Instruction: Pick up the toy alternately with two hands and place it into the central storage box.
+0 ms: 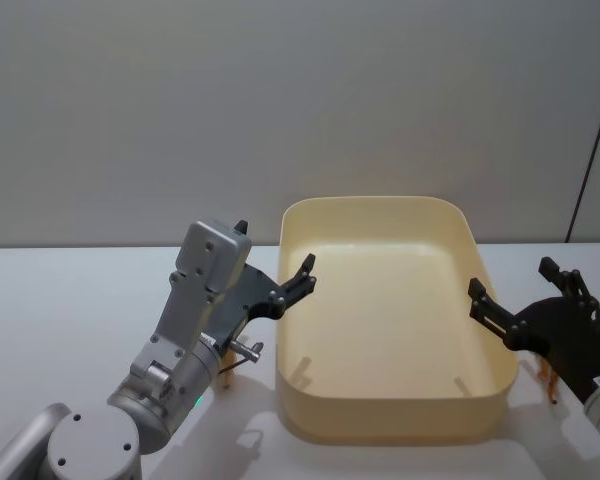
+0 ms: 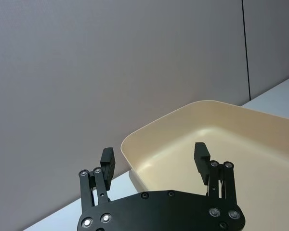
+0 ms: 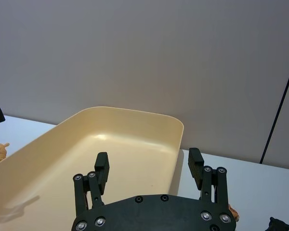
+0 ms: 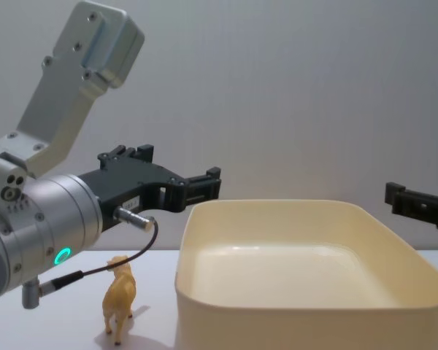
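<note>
The cream-yellow storage box (image 1: pixel 298 345) stands in the middle of the white table and holds nothing. My left gripper (image 1: pixel 280 262) hovers open at the box's left rim; the left wrist view shows empty space between its fingers (image 2: pixel 107 161). A small tan toy animal (image 4: pixel 120 295) stands on the table left of the box, below that arm. My right gripper (image 1: pixel 512 278) hangs open and empty at the box's right side, its fingers (image 3: pixel 195 162) spread above the rim. An orange toy (image 1: pixel 548 382) lies on the table under it.
A small black toy figure (image 3: pixel 278 224) rests on the table right of the box, near the orange toy (image 3: pixel 232 213). A grey wall (image 1: pixel 300 100) closes off the back of the table. The left arm's cable (image 4: pixel 124 262) dangles just above the tan toy.
</note>
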